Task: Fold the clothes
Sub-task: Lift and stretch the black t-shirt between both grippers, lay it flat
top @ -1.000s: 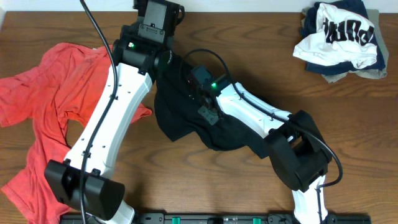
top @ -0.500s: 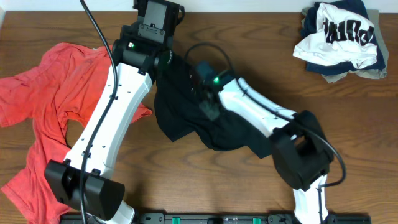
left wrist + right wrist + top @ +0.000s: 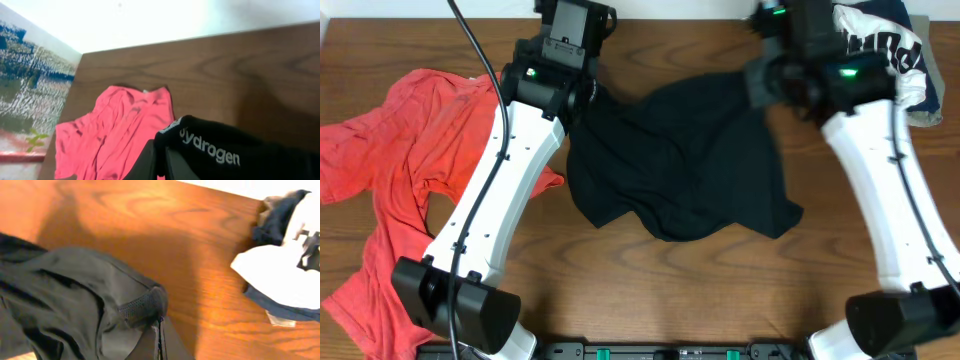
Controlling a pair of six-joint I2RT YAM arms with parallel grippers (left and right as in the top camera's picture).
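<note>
Nearest the robot, the loose edge of the black T-shirt lies curved and rumpled on the table, with the coral-red T-shirt sprawled to its left. From there the black cloth fans out toward the far side, where its upper edge runs left to right between the two arms. This is the axis the next move likely depends on, since each arm holds its own end. The left gripper is closed on the hem beside the white lettering — a pinch the overhead view hides beneath the wrist. The right gripper is clamped narrow on a fold of black fabric, though from above it is only a blur. Farther right sits a pile of white and navy garments, apart from the black shirt.
</note>
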